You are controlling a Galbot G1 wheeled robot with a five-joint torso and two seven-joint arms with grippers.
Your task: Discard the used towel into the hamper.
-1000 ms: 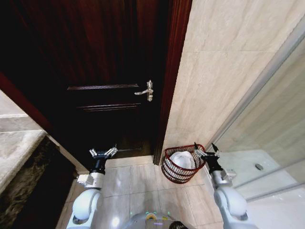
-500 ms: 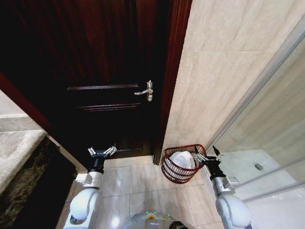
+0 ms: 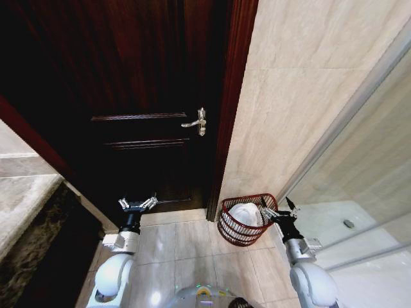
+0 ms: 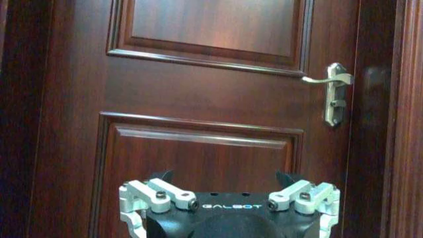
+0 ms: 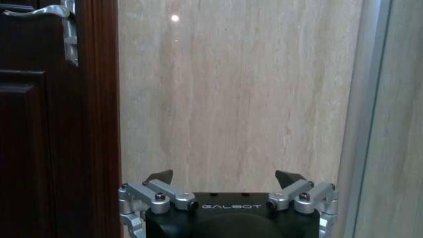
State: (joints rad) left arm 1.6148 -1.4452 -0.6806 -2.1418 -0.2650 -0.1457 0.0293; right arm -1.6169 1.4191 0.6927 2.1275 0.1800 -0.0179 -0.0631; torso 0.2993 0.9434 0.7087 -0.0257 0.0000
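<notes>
Since a second ago the right gripper [image 3: 279, 209] has drawn back from over the hamper [image 3: 245, 220] rim toward lower right, fingers spread wide and empty. The hamper, a round reddish-brown wire basket, sits low and right of centre on glossy floor tiles, a white towel [image 3: 244, 213] crumpled inside. The left gripper [image 3: 137, 205], also wide, hangs lower left, facing a panelled dark wood door [image 4: 198, 99]; its wrist view adds the metal handle [image 4: 332, 88]. The right wrist view shows veined beige wall tile [image 5: 238, 99].

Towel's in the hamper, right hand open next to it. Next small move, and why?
Probably pull the right hand up and back from the hamper. The white towel already lies inside, the hand is open and empty beside the rim, so nothing is left to release. The left hand hangs idle by the door.
</notes>
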